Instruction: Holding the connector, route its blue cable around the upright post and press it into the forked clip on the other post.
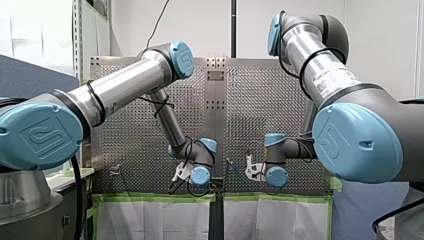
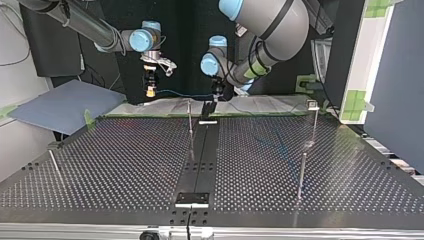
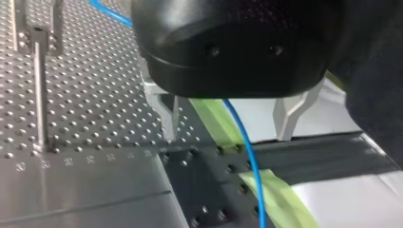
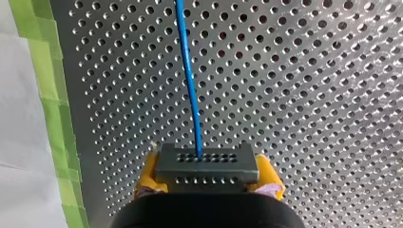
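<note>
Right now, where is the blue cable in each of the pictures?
Front view: blue cable, faint, low at the middle.
Top view: along the table's far edge.
Left wrist view: between my left gripper's open fingers.
Right wrist view: running ahead from the connector.
Shared landmark: the perforated table.

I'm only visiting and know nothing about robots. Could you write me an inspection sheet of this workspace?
Surface: perforated table, green tape at its edge.
Job's things: dark connector with blue cable; thin upright posts standing on the table.
Clutter: nothing seen.
Grippers: right gripper shut on the connector, yellow pads; left gripper open, cable running between its fingers.
Cables: blue cable strung between both grippers; black leads on the arms.
Surroundings: blue panel beside the table.
</note>
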